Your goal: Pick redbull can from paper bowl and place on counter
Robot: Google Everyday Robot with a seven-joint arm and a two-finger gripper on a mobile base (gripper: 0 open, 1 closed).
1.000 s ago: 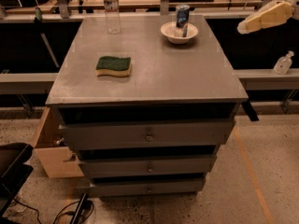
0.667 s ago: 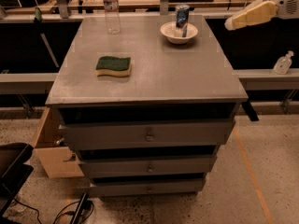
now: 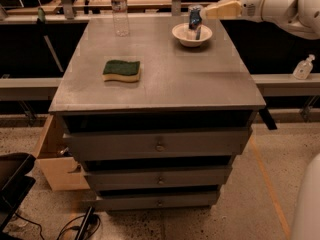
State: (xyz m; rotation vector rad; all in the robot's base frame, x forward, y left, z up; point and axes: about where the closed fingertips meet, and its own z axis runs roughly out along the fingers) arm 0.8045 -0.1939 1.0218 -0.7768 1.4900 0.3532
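1. The can point(image 3: 194, 21) stands upright in the bowl point(image 3: 181, 35), long axis vertical, silver top up, at the tabletop's point(image 3: 170, 84) far right.
2. The hand point(image 3: 209, 12) hangs just beside the can's top; whether it is spread or closed cannot be told.
3. Grey drawers point(image 3: 160, 145) sit below, over a speckled floor point(image 3: 260, 204).

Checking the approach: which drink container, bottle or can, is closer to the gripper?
The can, standing in the bowl beside the gripper; the bottle stands apart at the counter's far left.
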